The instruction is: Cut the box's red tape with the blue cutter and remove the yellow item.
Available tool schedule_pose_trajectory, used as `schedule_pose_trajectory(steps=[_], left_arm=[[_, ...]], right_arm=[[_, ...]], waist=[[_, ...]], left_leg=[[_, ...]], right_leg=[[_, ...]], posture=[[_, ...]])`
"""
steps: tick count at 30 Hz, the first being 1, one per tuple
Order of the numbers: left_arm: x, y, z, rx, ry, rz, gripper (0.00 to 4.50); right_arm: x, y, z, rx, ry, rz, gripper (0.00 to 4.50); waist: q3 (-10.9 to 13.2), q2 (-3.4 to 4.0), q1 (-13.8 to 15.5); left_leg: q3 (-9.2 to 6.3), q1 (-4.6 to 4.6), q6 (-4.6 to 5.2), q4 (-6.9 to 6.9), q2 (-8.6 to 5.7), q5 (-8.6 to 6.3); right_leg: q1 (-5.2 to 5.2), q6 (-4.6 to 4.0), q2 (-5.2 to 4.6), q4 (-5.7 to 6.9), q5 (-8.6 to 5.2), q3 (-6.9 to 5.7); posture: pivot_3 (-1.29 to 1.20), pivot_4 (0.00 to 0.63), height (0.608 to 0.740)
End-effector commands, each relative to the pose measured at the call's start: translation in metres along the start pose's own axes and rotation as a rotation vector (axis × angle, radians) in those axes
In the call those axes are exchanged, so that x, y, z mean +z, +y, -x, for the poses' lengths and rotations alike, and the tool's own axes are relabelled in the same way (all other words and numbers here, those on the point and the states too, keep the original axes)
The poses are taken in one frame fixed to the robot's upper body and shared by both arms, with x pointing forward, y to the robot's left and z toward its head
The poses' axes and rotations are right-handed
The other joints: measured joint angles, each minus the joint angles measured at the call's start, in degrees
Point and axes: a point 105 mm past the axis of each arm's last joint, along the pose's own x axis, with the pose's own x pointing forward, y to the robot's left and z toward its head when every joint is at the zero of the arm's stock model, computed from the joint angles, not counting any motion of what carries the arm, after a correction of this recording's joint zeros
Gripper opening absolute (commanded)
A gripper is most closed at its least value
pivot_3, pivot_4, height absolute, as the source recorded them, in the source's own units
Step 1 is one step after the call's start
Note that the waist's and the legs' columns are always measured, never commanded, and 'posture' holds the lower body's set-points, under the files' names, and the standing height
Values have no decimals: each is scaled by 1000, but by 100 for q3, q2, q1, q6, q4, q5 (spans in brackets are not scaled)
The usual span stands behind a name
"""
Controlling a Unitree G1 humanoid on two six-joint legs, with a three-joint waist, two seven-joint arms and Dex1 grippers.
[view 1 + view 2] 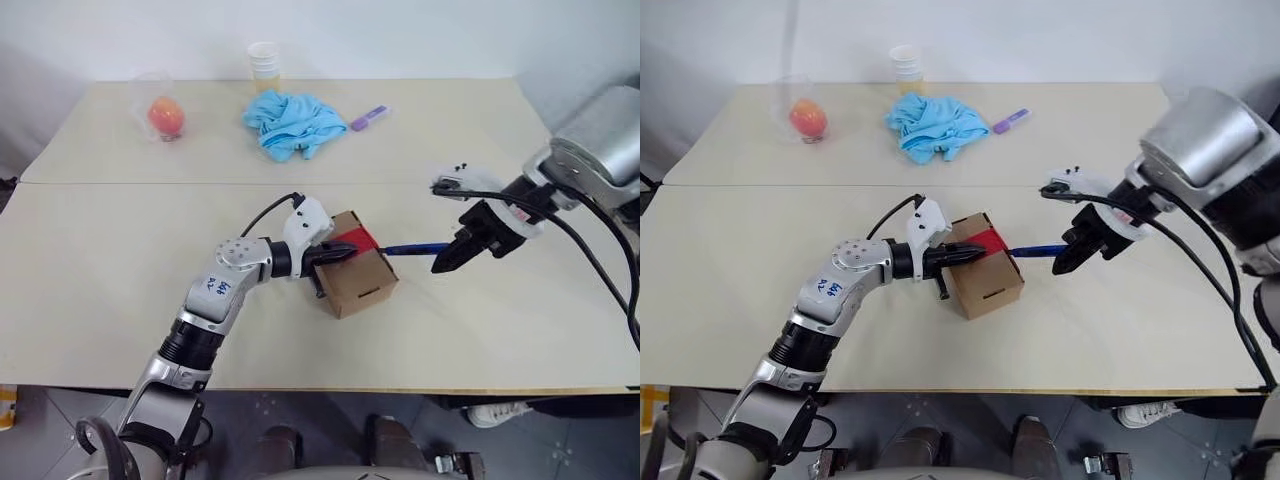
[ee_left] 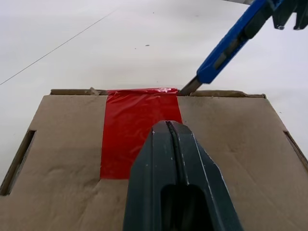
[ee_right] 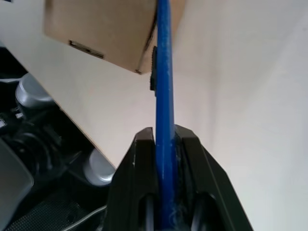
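Far left on the table: an orange fruit in clear wrap, then paper cups, a blue cloth and a purple marker, all well apart from the work and out of the way. Nearer the middle, left gripper clenched tight, fingertips pressed down on top of the box, likely to pin it so it cannot slide under the blade. Red tape running across the flap seam just under those fingers. Blade tip of the blue cutter set at the tape's far edge, slanting in from the right. Right gripper clamped around the cutter's handle, angled down. Flaps closed, so yellow item presumably inside, hidden.
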Motion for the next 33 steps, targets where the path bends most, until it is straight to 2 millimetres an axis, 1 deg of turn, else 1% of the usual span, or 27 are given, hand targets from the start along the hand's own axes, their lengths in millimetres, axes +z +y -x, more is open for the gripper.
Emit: schedule_pose_trajectory(steps=[1,5,7,10,12,14,16,18,19,22,25,28,29,31,33], left_arm=[[-6,7,9,-1,-20,26,0],[15,15,22,-20,-117,-4,0],[24,15,29,-58,-147,-30,0],[38,12,44,-115,-192,-61,0],[42,13,55,-126,-184,-90,0],[42,17,72,-114,-165,-88,0],[35,21,88,-84,-125,-80,0],[21,27,106,-34,-62,-70,0],[12,29,117,-5,-28,-60,0],[-4,27,140,57,7,-20,0],[-16,16,150,69,14,17,0],[-28,2,155,76,19,55,0],[-30,0,156,78,21,61,0],[-34,-6,158,97,26,83,0],[-38,-10,159,108,36,105,0]], right_arm=[[-6,5,26,25,-135,48,156],[-23,-11,46,-11,-264,12,156],[-34,-24,53,-47,-308,3,156],[-38,-43,61,-87,-442,-27,156],[-41,-61,59,-127,-527,-47,156],[-54,-82,49,-188,-574,-64,156],[-65,-98,37,-250,-622,-39,156],[-76,-112,24,-305,-666,-28,156],[-80,-118,19,-326,-711,-50,156],[-84,-127,12,-371,-839,-35,156],[-96,-132,-2,-369,-848,-64,156],[-112,-135,-14,-329,-825,-153,156],[-115,-135,-16,-308,-824,-182,885],[-119,-142,-8,-338,-845,-233,1448],[-119,-138,-1,-334,-842,-190,2130]], waist=[[1,-1,4],[2,-3,9],[3,-5,-3],[5,-8,-11],[7,-12,-20],[7,-13,-14],[8,-13,-18],[7,-12,-32],[8,-10,-42],[8,-9,-90],[8,-9,-103],[8,-9,-67],[8,-9,-54],[8,-9,-40],[8,-9,-34]], left_leg=[[0,-1,0,0,0,0],[2,-16,1,0,0,0],[5,-16,1,-2,1,0],[12,-18,1,-5,2,0],[19,-17,2,-5,3,1],[17,-17,2,-5,5,1],[12,-16,1,-6,7,1],[15,-14,2,-7,4,1],[15,-13,2,-8,4,1],[17,-10,2,-12,5,2],[12,-9,0,-4,7,4],[5,3,0,-3,13,3],[5,6,1,-3,15,3],[5,6,1,-3,15,3],[6,7,1,-3,17,3]], right_leg=[[-2,0,0,0,0,0],[-11,1,0,-8,1,-4],[-14,1,0,-8,1,-3],[-16,1,1,-10,1,-3],[-20,3,0,-7,2,1],[-20,3,1,-6,2,0],[-19,3,2,-4,2,-3],[-20,3,0,-2,2,-1],[-21,3,0,-2,2,1],[-23,3,-1,-1,2,3],[-18,3,-1,1,2,1],[2,3,-1,-3,1,1],[4,3,-2,-3,2,1],[5,3,-3,-4,2,2],[4,3,-5,-2,1,6]], posture=[[0,150,740],[0,150,740],[0,150,740],[0,150,740],[0,150,740],[0,150,740],[0,150,740],[0,150,740],[0,150,740],[0,150,740],[0,150,740],[0,150,740],[0,150,740],[0,150,740],[0,150,740]])
